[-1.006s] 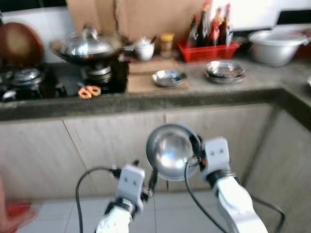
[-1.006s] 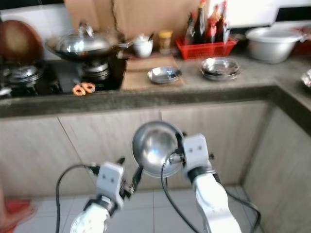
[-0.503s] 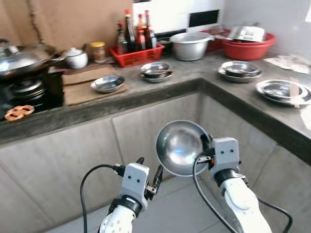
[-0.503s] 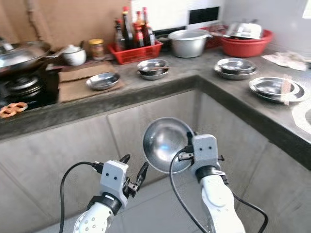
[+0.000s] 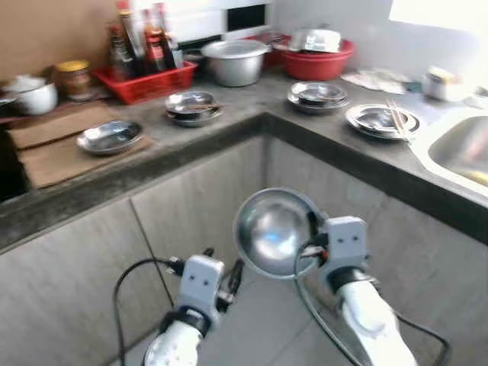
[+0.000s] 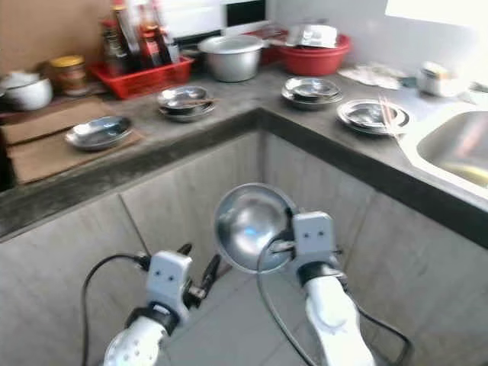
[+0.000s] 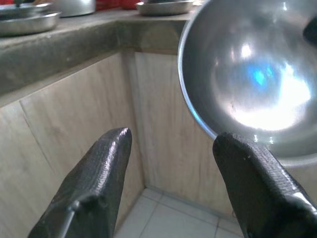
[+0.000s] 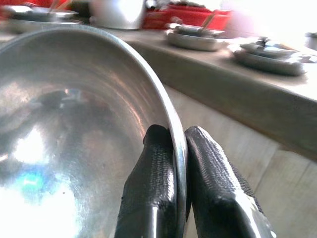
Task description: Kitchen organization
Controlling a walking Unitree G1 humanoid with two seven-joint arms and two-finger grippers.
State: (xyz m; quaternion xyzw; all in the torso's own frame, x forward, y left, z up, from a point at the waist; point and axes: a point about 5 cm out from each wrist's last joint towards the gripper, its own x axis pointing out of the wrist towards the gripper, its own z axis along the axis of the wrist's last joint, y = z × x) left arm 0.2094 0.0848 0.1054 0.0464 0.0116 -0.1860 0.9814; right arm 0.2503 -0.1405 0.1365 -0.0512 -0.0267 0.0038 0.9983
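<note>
While blur softens the counter (image 5: 229, 141), the right gripper (image 8: 179, 148) pinches the steel bowl (image 5: 273, 232)

No writing, brand, number or sign can be read anywhere in these pictures; the bottles (image 5: 143, 42) in the red basket (image 5: 145, 78) at about eleven o'clock on the counter (image 5: 229, 130) carry labels, but they are too small and blurred to make out, and the jar (image 5: 74, 77) beside them, at about ten o'clock, shows no legible print either
</note>
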